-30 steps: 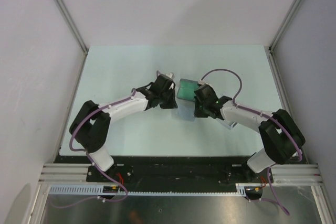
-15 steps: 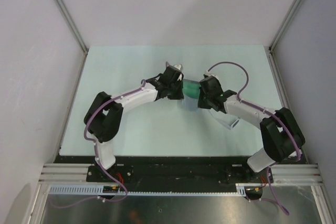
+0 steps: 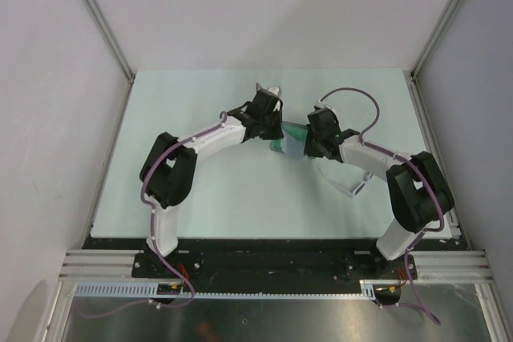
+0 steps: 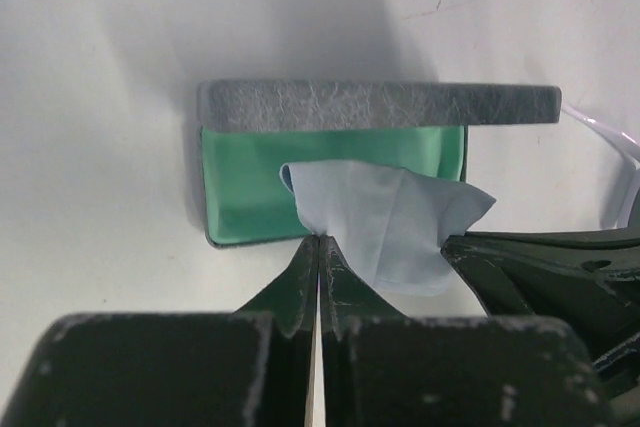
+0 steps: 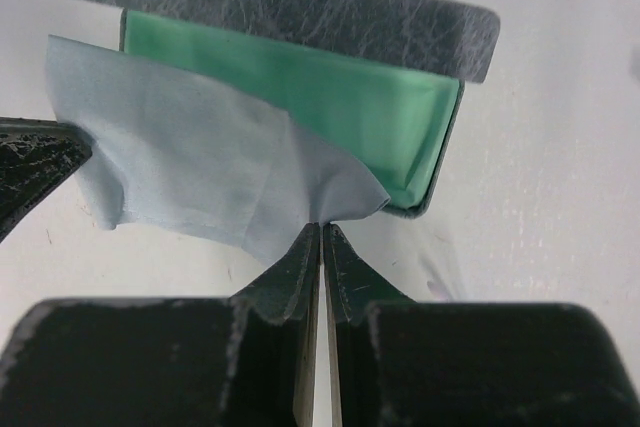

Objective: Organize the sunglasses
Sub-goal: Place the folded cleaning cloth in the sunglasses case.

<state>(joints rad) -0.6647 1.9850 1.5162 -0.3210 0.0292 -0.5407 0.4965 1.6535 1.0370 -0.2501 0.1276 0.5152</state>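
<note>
The grey felt case (image 4: pixel 380 105) lies open, its green lining (image 4: pixel 250 182) showing. A grey-blue cloth (image 4: pixel 385 222) hangs stretched over the lining. My left gripper (image 4: pixel 318 239) is shut on one corner of the cloth. My right gripper (image 5: pixel 322 225) is shut on the opposite corner of the cloth (image 5: pixel 190 162), in front of the case (image 5: pixel 280 2). In the top view both grippers meet over the case (image 3: pixel 282 146) mid-table. The white sunglasses (image 3: pixel 353 187) lie on the table under the right forearm; one thin arm of them (image 4: pixel 605 132) shows right of the case.
The pale table (image 3: pixel 192 190) has metal posts and grey walls on three sides. The left arm (image 3: pixel 208 142) and right arm (image 3: pixel 377 162) arch inward from their bases at the near edge. My right gripper's fingers (image 4: pixel 540 267) sit close beside the left.
Both grippers have moved toward the back of the table and closer together, carrying the cloth between them over the open case. The sunglasses still lie partly under the right arm.
</note>
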